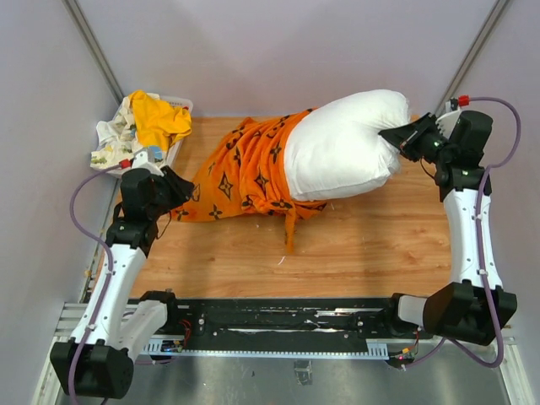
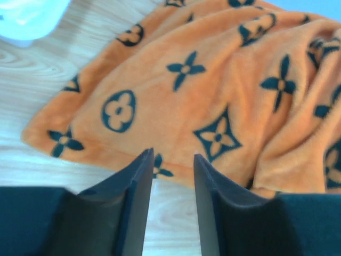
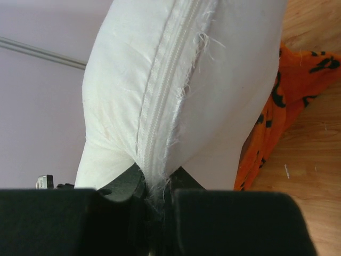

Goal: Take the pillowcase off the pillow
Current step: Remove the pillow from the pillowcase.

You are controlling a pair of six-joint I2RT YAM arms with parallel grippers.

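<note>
The white pillow lies across the table's back right, half out of the orange pillowcase with black motifs, which still covers its left end. My right gripper is shut on the pillow's right seam edge and holds it lifted. My left gripper is open and empty at the pillowcase's near-left corner; its fingers hover over the edge of the orange fabric.
A white basket at the back left holds a plain yellow cloth and a white printed cloth. The wooden table ends at a metal rail in front. Grey walls close in on both sides.
</note>
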